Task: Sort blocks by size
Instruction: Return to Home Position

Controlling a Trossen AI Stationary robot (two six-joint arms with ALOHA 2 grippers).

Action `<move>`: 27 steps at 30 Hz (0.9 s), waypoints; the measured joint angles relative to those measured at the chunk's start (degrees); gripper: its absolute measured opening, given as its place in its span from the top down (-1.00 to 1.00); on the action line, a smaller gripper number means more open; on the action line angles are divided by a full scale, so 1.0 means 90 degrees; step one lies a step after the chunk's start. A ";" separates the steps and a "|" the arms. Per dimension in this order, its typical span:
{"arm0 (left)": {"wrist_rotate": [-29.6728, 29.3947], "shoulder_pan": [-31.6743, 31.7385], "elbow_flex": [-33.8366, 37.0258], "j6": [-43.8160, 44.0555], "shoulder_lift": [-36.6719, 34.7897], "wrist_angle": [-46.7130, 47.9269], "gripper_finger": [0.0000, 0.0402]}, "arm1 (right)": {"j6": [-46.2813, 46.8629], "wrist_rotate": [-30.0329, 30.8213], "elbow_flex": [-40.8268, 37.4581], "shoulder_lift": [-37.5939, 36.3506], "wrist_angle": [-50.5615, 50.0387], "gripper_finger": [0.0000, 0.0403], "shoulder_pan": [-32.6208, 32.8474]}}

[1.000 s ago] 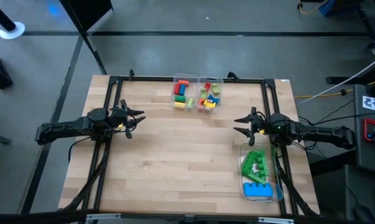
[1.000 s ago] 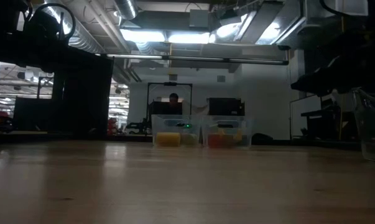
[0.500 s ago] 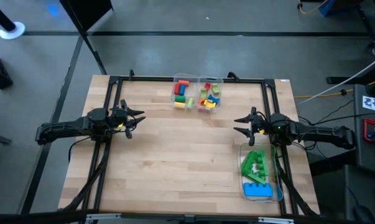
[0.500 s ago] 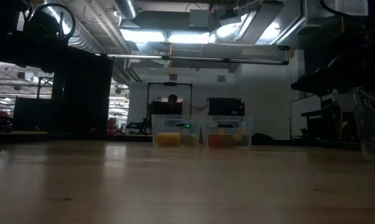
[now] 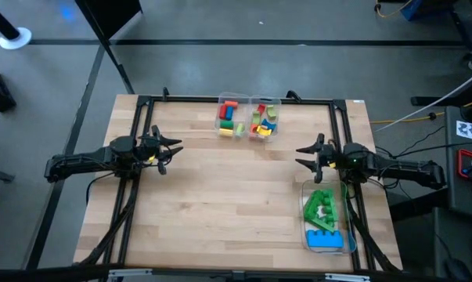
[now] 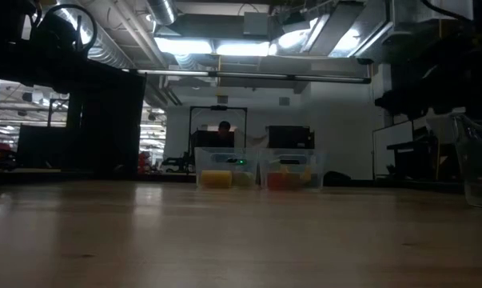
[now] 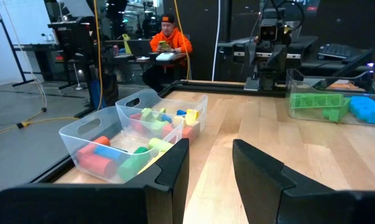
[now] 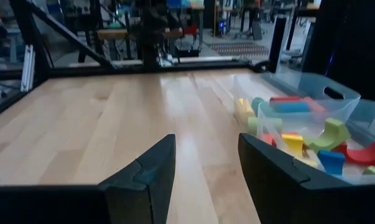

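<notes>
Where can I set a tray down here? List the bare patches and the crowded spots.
Free: the wide bare table between the open left gripper and open right gripper, down to the near edge; also the far-left corner. Crowded: mid far edge, where two small bins hold blocks, and the near-right corner, filled by the long bin.

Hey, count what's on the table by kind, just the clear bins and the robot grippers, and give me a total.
Clear bins: 3
Grippers, left gripper and right gripper: 2
Total: 5
</notes>
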State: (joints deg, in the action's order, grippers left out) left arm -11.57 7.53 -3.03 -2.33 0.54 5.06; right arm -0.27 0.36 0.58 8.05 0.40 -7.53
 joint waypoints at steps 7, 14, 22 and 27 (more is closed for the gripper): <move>0.0001 0.0001 0.0001 -0.0001 -0.0002 0.0000 0.46 | 0.0000 0.0001 -0.0002 -0.0561 0.0001 0.12 0.0000; 0.0002 0.0000 0.0002 -0.0002 -0.0002 0.0000 0.46 | 0.0000 0.0002 -0.0005 -0.0877 -0.0001 0.12 -0.0002; 0.0000 0.0002 0.0002 0.0000 -0.0002 0.0000 0.46 | 0.0000 0.0015 -0.0002 -0.0881 0.0107 0.12 -0.0002; 0.0001 0.0000 0.0002 -0.0002 0.0000 0.0000 0.46 | 0.0000 0.0023 -0.0002 -0.0863 0.0120 0.12 0.0063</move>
State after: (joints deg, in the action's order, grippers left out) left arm -11.56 7.53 -3.01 -2.35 0.54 5.06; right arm -0.27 0.57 0.56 0.28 1.48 -6.96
